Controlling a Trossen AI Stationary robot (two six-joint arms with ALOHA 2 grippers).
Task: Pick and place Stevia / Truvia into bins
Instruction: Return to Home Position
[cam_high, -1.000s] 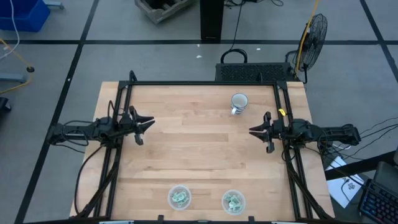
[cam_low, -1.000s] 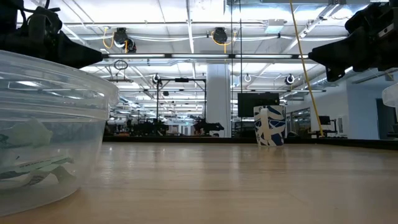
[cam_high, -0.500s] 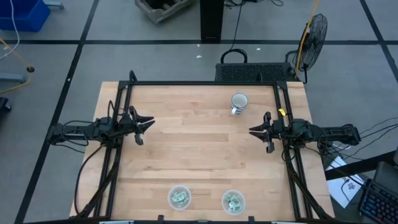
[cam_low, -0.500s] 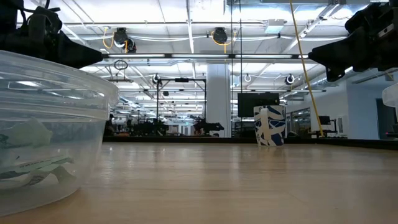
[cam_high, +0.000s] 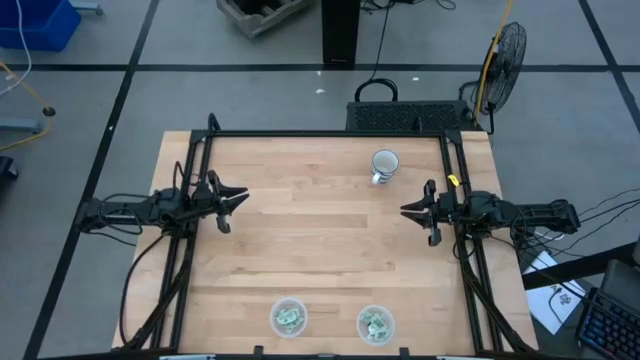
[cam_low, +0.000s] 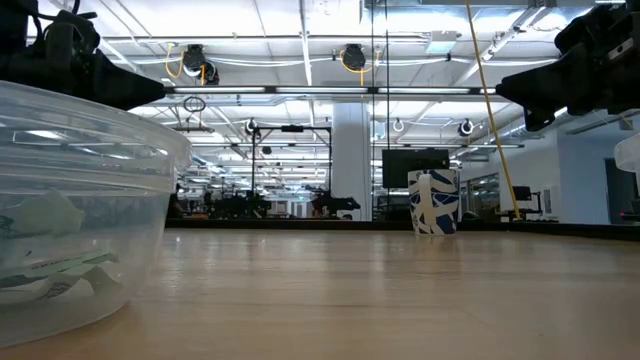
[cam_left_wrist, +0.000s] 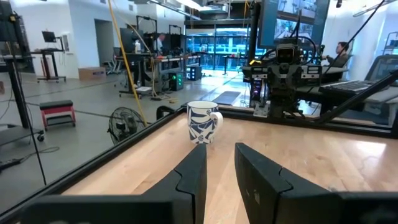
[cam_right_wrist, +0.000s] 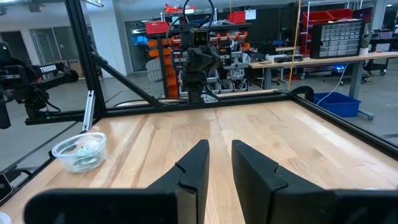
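Two clear round bins (cam_high: 288, 318) (cam_high: 375, 324) stand at the table's near edge, each with pale green and white sachets (cam_high: 289, 319) (cam_high: 375, 325) lying inside. One bin fills the low view's left (cam_low: 80, 210); one shows in the right wrist view (cam_right_wrist: 79, 151). I see no sachet on the bare table. My left gripper (cam_high: 240, 200) hovers over the table's left side, and its fingers (cam_left_wrist: 221, 149) stand a little apart, empty. My right gripper (cam_high: 408, 211) hovers over the right side, and its fingers (cam_right_wrist: 221, 144) also stand a little apart, empty. Both point toward the table's middle, far from the bins.
A white mug with a blue pattern (cam_high: 384, 164) stands at the table's far side, right of the middle; it also shows in the left wrist view (cam_left_wrist: 202, 122). A black frame (cam_high: 330, 133) runs along the far, left and right edges. The wooden top (cam_high: 320, 250) between the arms is bare.
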